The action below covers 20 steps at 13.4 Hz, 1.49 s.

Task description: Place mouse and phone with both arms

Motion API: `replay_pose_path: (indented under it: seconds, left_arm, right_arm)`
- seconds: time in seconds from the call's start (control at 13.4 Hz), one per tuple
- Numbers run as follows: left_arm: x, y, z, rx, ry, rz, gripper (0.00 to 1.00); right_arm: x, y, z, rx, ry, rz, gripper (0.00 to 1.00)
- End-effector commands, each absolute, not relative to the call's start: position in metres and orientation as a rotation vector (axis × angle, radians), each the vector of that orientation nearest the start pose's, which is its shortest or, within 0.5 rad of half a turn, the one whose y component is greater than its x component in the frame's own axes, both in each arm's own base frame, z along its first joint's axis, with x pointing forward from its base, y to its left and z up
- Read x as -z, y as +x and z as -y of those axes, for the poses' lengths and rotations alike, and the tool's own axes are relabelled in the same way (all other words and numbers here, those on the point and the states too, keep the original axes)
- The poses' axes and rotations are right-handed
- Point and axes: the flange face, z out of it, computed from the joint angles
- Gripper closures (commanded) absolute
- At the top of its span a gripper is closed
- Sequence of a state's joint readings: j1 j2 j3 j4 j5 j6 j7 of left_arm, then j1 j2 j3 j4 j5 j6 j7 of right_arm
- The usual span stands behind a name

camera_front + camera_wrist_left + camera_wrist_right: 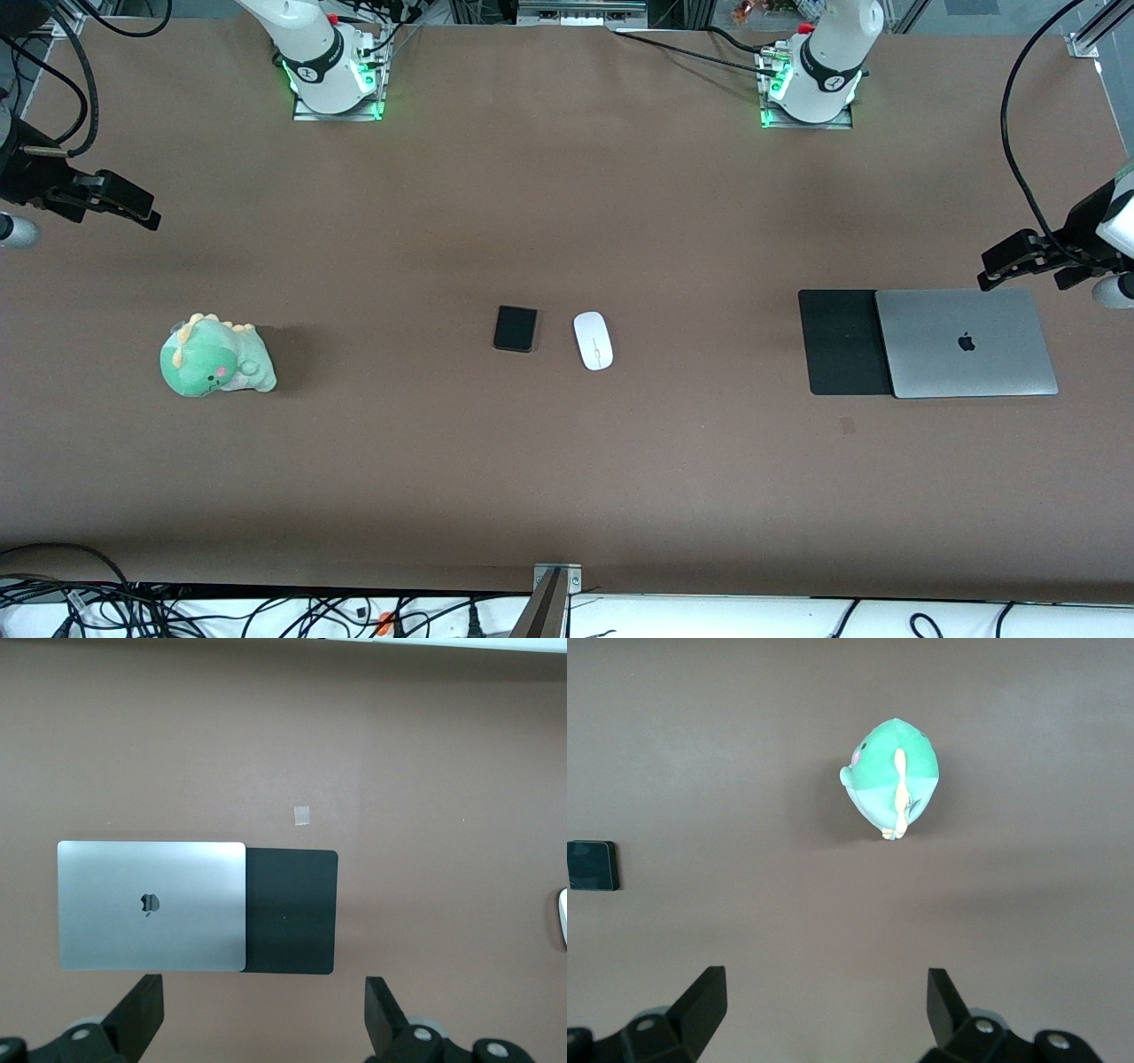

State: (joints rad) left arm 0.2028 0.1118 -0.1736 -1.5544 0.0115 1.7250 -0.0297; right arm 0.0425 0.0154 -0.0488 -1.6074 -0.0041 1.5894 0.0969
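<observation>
Two task things: the phone (516, 329) and the mouse (593, 340) lie flat side by side at the middle of the table (567, 496), close but apart, with a strip of bare brown top between them.
Phone: black, rounded corners, on the side toward the right arm's end; nearly all of it shows in the right wrist view (592, 865).
Mouse: white, glossy, thin centre line, on the side toward the left arm's end, tilted a little.
Room around them: bare table on every side, both toward the front camera and toward the arm bases.
Toward the left arm's end: a black pad (843, 342) with a closed silver laptop (966, 343) lying over one edge of it; both well apart from the mouse.
Toward the right arm's end: a green plush dinosaur (216, 356), well apart from the phone.
Left gripper (1028, 263): up in the air over the table just beside the laptop, fingers spread wide, grasping nothing.
Right gripper (111, 202): up in the air over bare table at its own end, the plush below it, fingers spread wide, grasping nothing.
</observation>
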Motion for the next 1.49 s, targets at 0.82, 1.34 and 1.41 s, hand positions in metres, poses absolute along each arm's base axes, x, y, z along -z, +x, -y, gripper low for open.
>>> replay_pose_path:
  seconds: [0.82,1.34,1.41]
  left_arm:
    - [-0.587,0.599,-0.024,0.034,-3.179,0.173,0.0]
    - [-0.579,0.596,-0.02,-0.018,-3.178,0.168,0.0]
    - [-0.577,0.596,-0.018,-0.028,-3.178,0.163,0.0]
  right_arm:
    - [-0.615,0.554,0.015,-0.029,-3.14,-0.133,0.0]
    - [-0.601,0.558,0.013,-0.075,-3.141,-0.135,0.0]
    - [-0.6,0.559,0.014,-0.075,-3.141,-0.137,0.0]
